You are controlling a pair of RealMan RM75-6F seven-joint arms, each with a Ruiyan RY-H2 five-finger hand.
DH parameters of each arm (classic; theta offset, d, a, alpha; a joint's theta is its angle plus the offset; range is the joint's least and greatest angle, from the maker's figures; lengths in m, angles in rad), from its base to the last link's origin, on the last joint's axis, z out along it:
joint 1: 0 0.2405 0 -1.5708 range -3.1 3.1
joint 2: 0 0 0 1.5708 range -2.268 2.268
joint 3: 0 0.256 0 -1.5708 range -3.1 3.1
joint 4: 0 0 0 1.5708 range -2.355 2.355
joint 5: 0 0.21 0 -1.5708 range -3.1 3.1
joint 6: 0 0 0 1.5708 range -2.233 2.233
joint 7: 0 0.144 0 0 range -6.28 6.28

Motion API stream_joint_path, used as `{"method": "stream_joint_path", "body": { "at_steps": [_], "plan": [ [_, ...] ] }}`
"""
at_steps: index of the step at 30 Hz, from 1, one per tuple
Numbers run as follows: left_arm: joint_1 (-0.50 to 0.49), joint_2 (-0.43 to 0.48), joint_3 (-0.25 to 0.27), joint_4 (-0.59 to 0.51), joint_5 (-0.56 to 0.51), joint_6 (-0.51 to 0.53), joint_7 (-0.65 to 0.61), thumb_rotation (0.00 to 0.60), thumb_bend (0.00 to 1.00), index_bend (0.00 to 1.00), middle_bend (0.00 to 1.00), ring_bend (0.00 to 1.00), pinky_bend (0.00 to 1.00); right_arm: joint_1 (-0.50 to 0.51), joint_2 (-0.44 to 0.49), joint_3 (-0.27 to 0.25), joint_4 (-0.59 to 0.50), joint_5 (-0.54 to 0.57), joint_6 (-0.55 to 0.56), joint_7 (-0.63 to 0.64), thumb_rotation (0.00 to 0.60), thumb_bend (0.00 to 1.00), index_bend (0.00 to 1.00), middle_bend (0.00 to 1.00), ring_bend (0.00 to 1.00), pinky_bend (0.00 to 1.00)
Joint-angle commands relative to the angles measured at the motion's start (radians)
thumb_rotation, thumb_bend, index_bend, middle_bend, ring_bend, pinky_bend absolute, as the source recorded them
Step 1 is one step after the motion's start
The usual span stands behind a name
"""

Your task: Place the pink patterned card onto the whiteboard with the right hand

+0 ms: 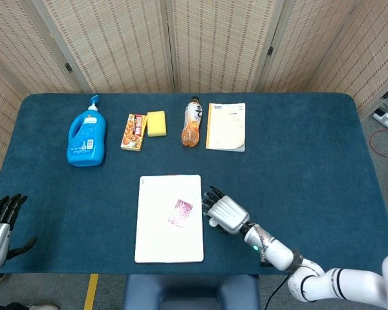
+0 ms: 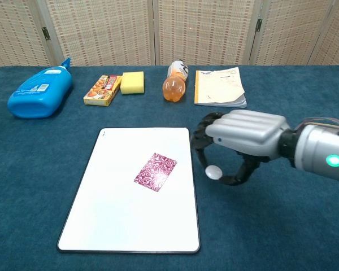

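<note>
Felt-like blue bench (image 2: 282,237) carries a glossy rectangular whiteboard (image 2: 118,220); pink patterned card (image 2: 155,171) lies flat on it, left of the loosely curled right hand (image 2: 237,141) holding a small white round object.

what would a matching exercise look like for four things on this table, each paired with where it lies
Things:
1. pink patterned card
2. blue detergent bottle
3. yellow sponge block
4. right hand

Places:
A. far left of the back row
B. just off the white rectangular whiteboard's right edge
C. on the whiteboard
D. beside the orange snack box

Pairs: 1-C, 2-A, 3-D, 4-B
</note>
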Motion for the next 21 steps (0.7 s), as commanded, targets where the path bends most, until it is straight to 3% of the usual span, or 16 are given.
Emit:
{"method": "stream_joint_path", "body": {
  "at_steps": [1, 11, 21],
  "plan": [
    [0.002, 0.002, -0.001, 0.001, 0.000, 0.004, -0.002, 0.600, 0.24, 0.12, 0.11, 0.08, 0.00, 0.057, -0.065, 0.044, 0.028, 0.067, -0.040, -0.068, 0.600, 0.34, 0.48, 0.25, 0.12, 0.00],
    [0.010, 0.007, 0.001, 0.006, -0.001, 0.012, -0.012, 0.600, 0.24, 0.12, 0.11, 0.08, 0.00, 0.183, -0.182, 0.099, 0.108, 0.274, -0.079, -0.221, 0.600, 0.34, 0.48, 0.25, 0.11, 0.00],
    [0.020, 0.013, 0.001, 0.012, -0.009, 0.020, -0.024, 0.600, 0.24, 0.12, 0.11, 0.08, 0.00, 0.255, -0.232, 0.096, 0.172, 0.382, -0.081, -0.253, 0.600, 0.34, 0.48, 0.24, 0.10, 0.00]
  ]
}}
